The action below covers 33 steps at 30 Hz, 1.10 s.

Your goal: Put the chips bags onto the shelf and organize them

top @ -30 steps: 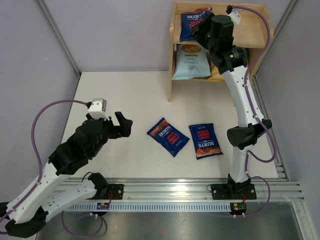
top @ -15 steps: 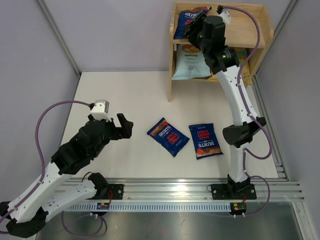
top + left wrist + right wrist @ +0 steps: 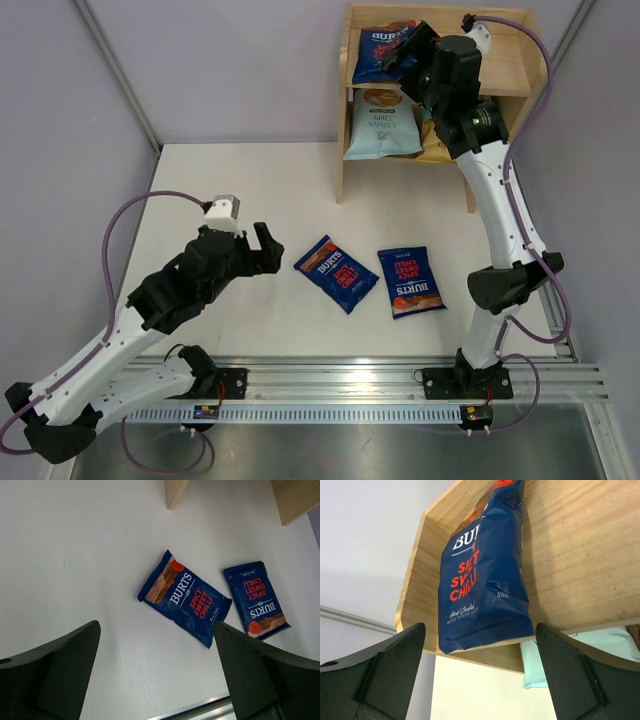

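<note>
The wooden shelf [image 3: 500, 62] stands at the back right. One dark blue Burts bag [image 3: 380, 48] lies on its top tier, also seen in the right wrist view [image 3: 482, 575]. The light blue bag [image 3: 383, 127] leans on the lower tier; the yellow-gold bag [image 3: 432, 140] is mostly hidden behind the arm. My right gripper [image 3: 412, 55] is open and empty just in front of the top bag. Two more Burts bags [image 3: 336, 272] [image 3: 410, 281] lie flat on the table, also in the left wrist view [image 3: 185, 598] [image 3: 257, 600]. My left gripper [image 3: 265, 250] is open, left of them.
The white table [image 3: 240, 190] is bounded by grey walls at left and back and a metal rail [image 3: 350, 380] at the near edge. The shelf's left side panel [image 3: 345, 100] stands on the table behind the bags.
My right gripper has let go of the Burts bag on the top tier. My left arm has moved right, toward the bags on the table.
</note>
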Available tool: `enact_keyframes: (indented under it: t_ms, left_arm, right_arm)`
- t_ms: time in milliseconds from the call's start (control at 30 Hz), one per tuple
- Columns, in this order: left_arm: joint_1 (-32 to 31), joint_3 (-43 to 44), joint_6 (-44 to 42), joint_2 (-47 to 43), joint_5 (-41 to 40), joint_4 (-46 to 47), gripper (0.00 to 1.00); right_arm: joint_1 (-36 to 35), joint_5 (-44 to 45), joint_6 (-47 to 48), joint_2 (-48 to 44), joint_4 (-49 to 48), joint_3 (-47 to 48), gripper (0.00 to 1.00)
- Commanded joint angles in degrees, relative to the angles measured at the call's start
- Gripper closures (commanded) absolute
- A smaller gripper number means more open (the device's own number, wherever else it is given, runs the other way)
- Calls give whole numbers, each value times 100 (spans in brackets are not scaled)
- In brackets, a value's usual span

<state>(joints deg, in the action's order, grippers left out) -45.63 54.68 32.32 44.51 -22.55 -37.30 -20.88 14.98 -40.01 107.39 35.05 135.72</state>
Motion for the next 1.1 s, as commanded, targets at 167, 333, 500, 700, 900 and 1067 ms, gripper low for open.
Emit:
enact_keyframes:
  t_ms: [167,333,500,700,900,1067]
  left_arm:
    - [19,-545,1644,496,267,565,1]
    - [19,-1483,2541,611,576,1477,1]
    - [-16,-2136,3412,638,480,2121,1]
    - [-130,-2453,4098,1050,190,2543,7]
    - [-175,-2313,4204,1990,250,3184,12]
    - [-157,-1935,4054,2930,356,3448,17]
  right_arm:
    - [67,-109,370,-1253,-287,-1187,0]
    - [128,-434,660,-2133,-270,-2284,1]
    - [146,-1067,959,-3829,-973,-4714,0]
    - [155,-1376,854,-5438,-746,-6573,0]
    - [146,-1410,679,-6651,-517,-7674,1]
    - [146,-1937,635,-7127,-280,-8026,1]
